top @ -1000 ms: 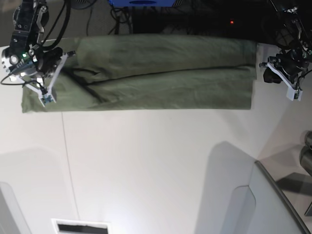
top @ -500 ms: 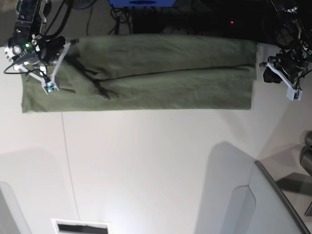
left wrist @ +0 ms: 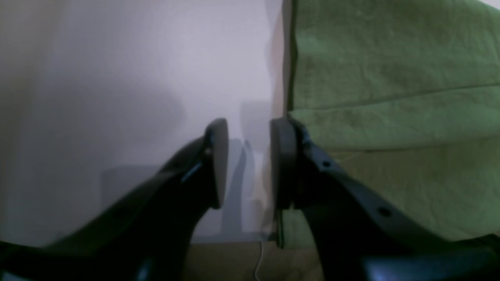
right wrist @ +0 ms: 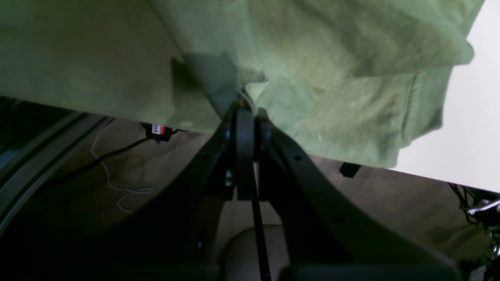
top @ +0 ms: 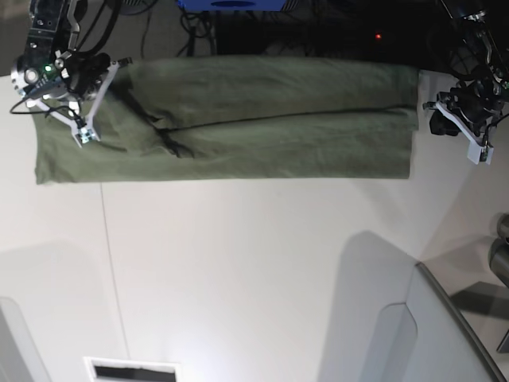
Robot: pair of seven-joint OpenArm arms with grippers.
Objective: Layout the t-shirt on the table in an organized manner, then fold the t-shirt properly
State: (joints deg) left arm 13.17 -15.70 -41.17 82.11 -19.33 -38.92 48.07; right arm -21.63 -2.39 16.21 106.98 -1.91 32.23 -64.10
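The olive-green t-shirt [top: 262,127] lies as a long band along the far side of the white table [top: 238,263]. At its left end in the base view, my right gripper [top: 83,135] is shut on a pinch of the cloth. The right wrist view shows the jaws pressed together on a fold of the t-shirt [right wrist: 312,58], which is raised and bunched around my right gripper [right wrist: 246,113]. My left gripper [top: 479,153] hovers just off the shirt's right end. In the left wrist view my left gripper [left wrist: 248,164] is open with bare table between its pads, and the t-shirt [left wrist: 390,97] edge lies below and behind the right one.
A grey angled panel [top: 445,334] fills the near right corner. A thin dark seam [top: 111,263] crosses the tabletop on the left, and a dark slot [top: 131,370] sits at the near edge. Cables and dark equipment [top: 238,24] lie beyond the far edge.
My right gripper has moved toward the table's far edge, drawing the pinched cloth at the shirt's left end with it. The left arm has stayed still.
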